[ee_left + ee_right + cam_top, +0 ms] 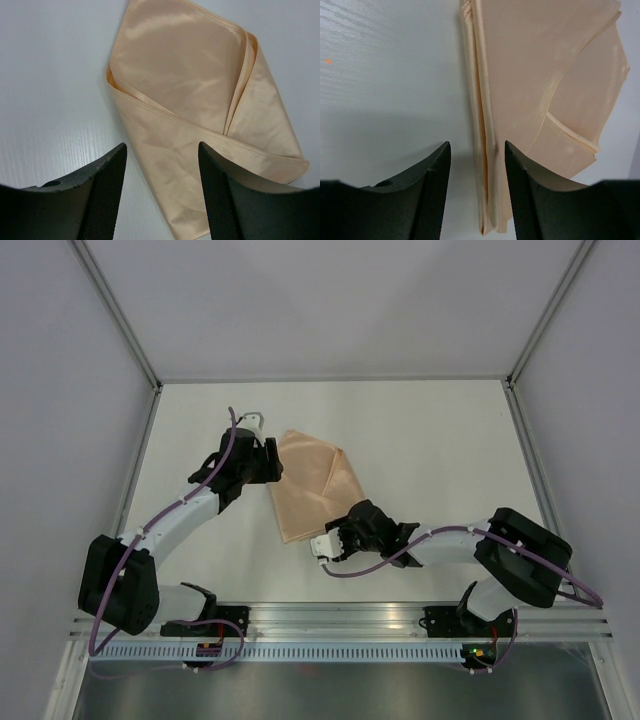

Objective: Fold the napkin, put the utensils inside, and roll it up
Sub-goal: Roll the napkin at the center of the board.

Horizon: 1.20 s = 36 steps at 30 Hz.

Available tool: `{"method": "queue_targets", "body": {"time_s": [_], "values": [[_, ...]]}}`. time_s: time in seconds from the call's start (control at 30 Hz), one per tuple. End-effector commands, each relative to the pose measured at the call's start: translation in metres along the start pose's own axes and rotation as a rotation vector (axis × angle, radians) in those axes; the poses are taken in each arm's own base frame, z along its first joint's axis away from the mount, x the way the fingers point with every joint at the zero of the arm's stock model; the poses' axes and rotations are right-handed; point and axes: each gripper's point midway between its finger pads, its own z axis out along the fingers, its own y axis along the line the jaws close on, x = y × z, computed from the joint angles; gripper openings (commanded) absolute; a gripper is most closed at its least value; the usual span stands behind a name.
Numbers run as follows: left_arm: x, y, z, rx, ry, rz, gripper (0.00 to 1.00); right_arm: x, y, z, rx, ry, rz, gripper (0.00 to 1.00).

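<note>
The light orange-tan napkin lies folded in several layers on the white table. My left gripper is open at the napkin's far left edge. In the left wrist view its jaws stand apart over the napkin, near a corner, holding nothing. My right gripper is open at the napkin's near right corner. In the right wrist view its fingers straddle the folded layered edge of the napkin without closing on it. No utensils are in view.
Metal frame posts and grey walls bound the table on the left, right and back. The rail with the arm bases runs along the near edge.
</note>
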Motion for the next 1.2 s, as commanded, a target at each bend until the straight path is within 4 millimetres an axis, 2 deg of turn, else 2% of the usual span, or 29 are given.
{"method": "queue_targets", "body": {"time_s": [0.0,0.53,0.8,1.03,1.17], "values": [[-0.005,-0.001,0.001,0.008,-0.021,-0.034,0.65,-0.007,-0.006,0.008,0.029,-0.023,-0.039,0.53],[-0.001,0.0,-0.001,0.015,-0.017,-0.015,0.64,0.011,0.005,0.036,-0.002,0.041,-0.068,0.42],[-0.002,-0.005,-0.002,0.05,-0.021,0.0,0.64,0.016,0.015,0.042,-0.069,0.071,-0.06,0.29],[-0.002,-0.01,-0.005,0.082,-0.022,0.011,0.64,0.016,0.027,0.042,-0.184,0.093,-0.006,0.07],[0.0,-0.011,-0.005,0.09,-0.024,0.009,0.64,0.013,0.022,0.04,-0.211,0.087,0.043,0.01]]}}
